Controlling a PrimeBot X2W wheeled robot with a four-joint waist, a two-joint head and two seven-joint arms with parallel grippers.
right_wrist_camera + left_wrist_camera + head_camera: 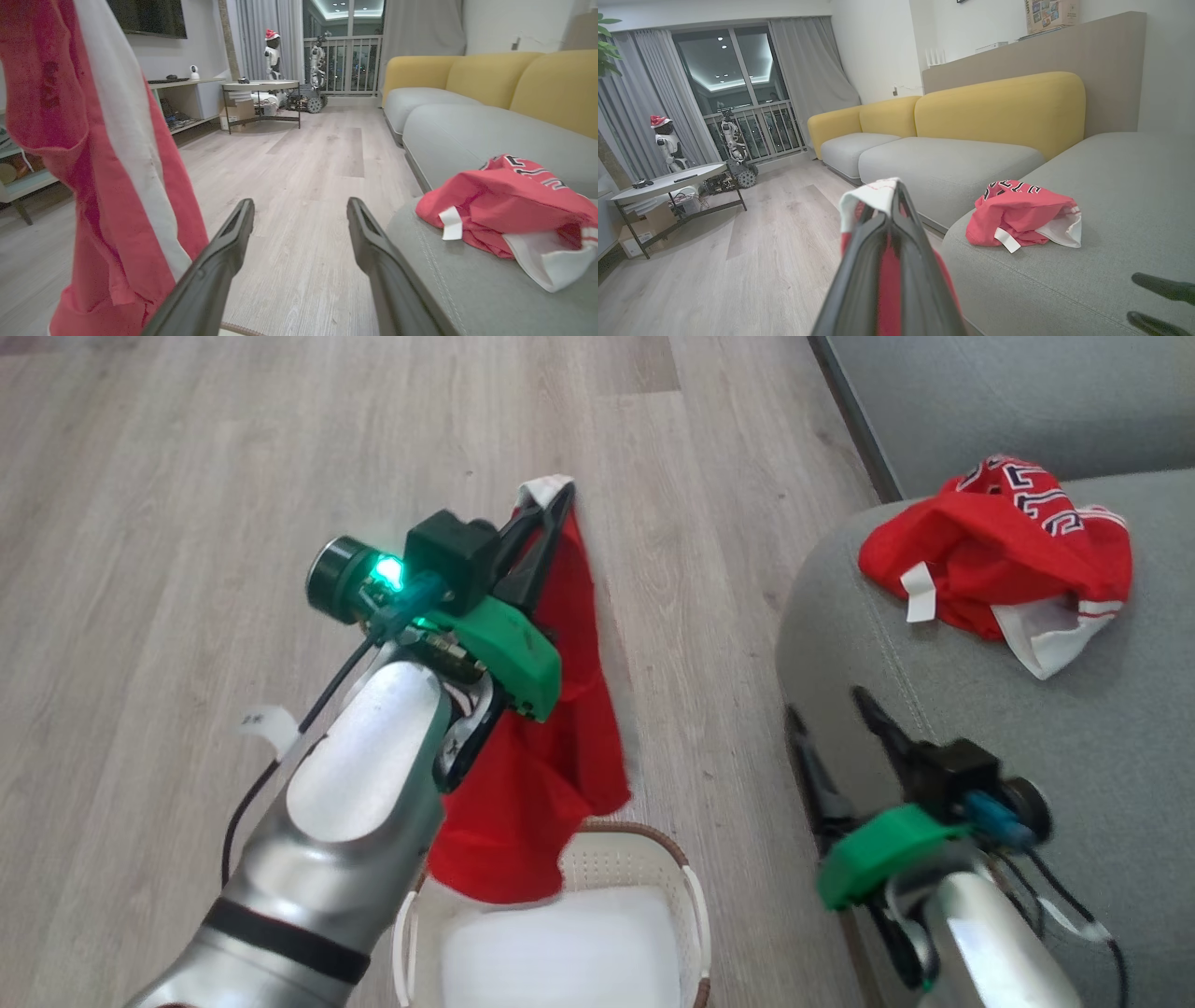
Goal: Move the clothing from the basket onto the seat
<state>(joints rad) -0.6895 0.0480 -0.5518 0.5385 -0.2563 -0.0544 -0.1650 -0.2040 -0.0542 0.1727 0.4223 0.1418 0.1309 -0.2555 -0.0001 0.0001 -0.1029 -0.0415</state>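
Note:
My left gripper [558, 495] is shut on the white-trimmed edge of a red garment [551, 747], which hangs down from it above the white basket [695, 896]. That same garment [107, 186] hangs at the left of the right wrist view, showing a white stripe, and its trim shows at my left gripper [892, 189] in the left wrist view. A second red garment [1004, 565] with black-and-white lettering lies crumpled on the grey seat [1074, 747]. My right gripper [826, 705] stands open and empty over the seat's front edge; its fingers [233, 233] frame bare floor.
Wooden floor [233, 476] spreads to the left and ahead. A sofa with yellow backrests [999, 107] continues beyond the seat. Farther off stand a round side table [668, 182], a low shelf unit [187, 98] and small robot figures [733, 140] by the window.

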